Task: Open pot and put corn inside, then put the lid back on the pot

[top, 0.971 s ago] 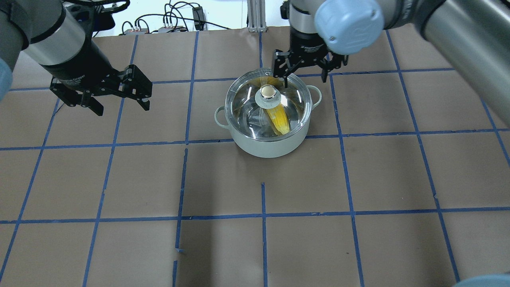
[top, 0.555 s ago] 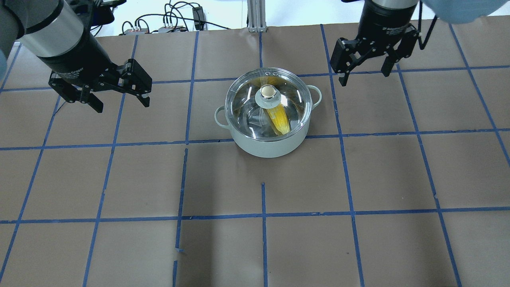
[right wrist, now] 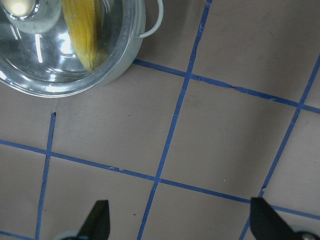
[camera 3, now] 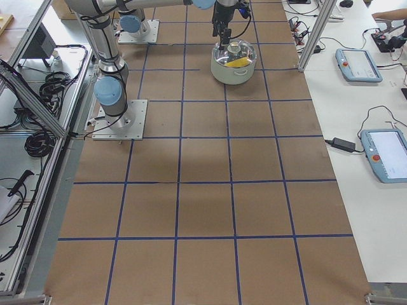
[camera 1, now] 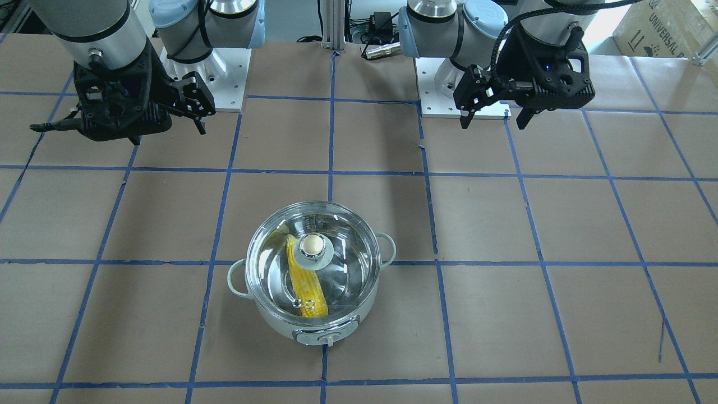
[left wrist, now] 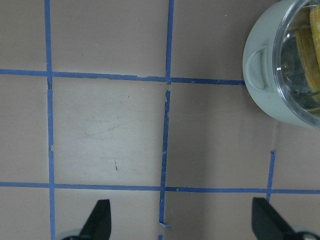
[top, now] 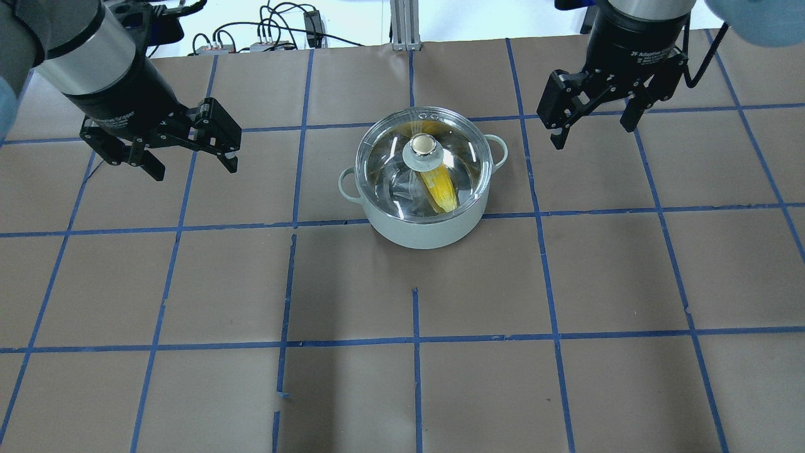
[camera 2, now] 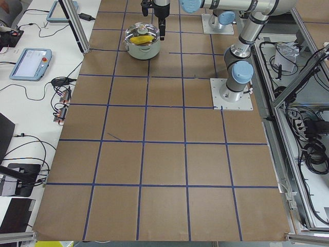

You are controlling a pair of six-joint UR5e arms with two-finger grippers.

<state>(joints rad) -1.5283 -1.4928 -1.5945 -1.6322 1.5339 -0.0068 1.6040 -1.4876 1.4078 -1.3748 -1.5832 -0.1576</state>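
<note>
The mint-green pot [top: 420, 231] stands at the table's centre. The glass lid [top: 390, 170] with its beige knob [top: 422, 145] sits on it. The yellow corn [top: 441, 187] lies inside under the lid. In the front view the pot [camera 1: 268, 321], the lid [camera 1: 348, 264] and the corn [camera 1: 307, 285] show the same. My left gripper [top: 195, 171] is open and empty, well to the left of the pot. My right gripper [top: 593, 135] is open and empty, to the right of the pot. The left wrist view shows the pot's side [left wrist: 264, 92]. The right wrist view shows the corn [right wrist: 82, 30].
Brown paper with a blue tape grid covers the table [top: 415, 377]. Cables and boxes [top: 264, 38] and an aluminium post [top: 402, 25] lie at the far edge. The arm base plates [camera 1: 221, 104] stand at the robot's side.
My right gripper has moved from over the lid's far edge away to the right of the pot, open all the while. The left gripper, pot, lid and corn have hardly moved.
</note>
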